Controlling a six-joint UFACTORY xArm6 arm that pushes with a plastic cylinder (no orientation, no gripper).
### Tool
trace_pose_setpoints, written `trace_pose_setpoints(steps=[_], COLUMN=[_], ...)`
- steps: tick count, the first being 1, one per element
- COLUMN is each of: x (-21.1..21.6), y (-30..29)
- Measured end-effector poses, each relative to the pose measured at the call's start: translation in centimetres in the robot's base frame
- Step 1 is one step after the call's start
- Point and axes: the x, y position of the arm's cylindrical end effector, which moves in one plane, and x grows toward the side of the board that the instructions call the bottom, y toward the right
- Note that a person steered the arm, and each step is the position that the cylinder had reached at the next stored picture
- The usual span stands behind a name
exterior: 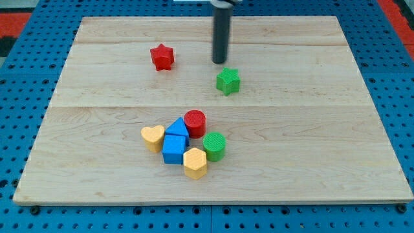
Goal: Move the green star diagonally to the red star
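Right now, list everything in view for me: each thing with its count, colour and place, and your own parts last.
red star: one, red, upper left of the board.
green star: one, green, right of the red star and lower.
red cylinder: one, red, top of the lower cluster.
green cylinder: one, green, cluster's right.
yellow heart: one, yellow, cluster's left.
blue triangle: one, blue, beside the red cylinder.
blue cube: one, blue, cluster's middle.
yellow hexagon: one, yellow, cluster's bottom.
wooden board: one, pale wood, on a blue pegboard.
my tip: one, dark rod, just above the green star, apart from it.
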Motion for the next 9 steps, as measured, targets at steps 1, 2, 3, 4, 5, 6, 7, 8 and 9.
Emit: trace_pose_setpoints(steps=[1, 2, 3, 4, 5, 6, 7, 8, 9], x=[2.8, 10.4, 12.5, 5.3, 7.8, 13.8, 11.5, 7.4, 6.9], y=[7.7, 13.9, 3.7, -4.2, -4.2, -5.6, -3.5, 0.4, 2.2])
